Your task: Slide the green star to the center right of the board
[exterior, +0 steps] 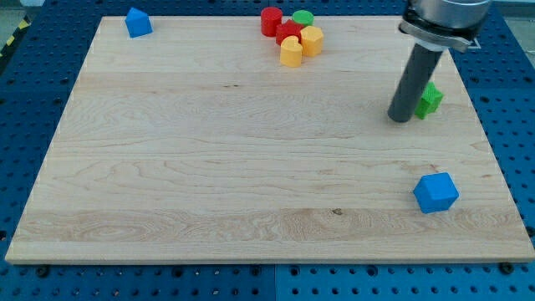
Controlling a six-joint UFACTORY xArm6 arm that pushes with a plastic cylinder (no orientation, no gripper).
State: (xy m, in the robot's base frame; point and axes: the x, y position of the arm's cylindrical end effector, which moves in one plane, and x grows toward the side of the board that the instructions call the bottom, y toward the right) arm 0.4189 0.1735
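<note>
The green star (430,99) lies near the board's right edge, a little above mid-height, partly hidden behind my rod. My tip (400,119) rests on the board just left of and slightly below the star, close against it. The rod rises from there toward the view's top right.
A blue cube (435,192) sits at the lower right. A blue house-shaped block (138,22) is at the top left corner. A cluster of a red cylinder (271,20), a red block (289,33), a green cylinder (303,17) and two yellow blocks (292,52) sits at top centre. The wooden board (209,167) lies on a blue pegboard.
</note>
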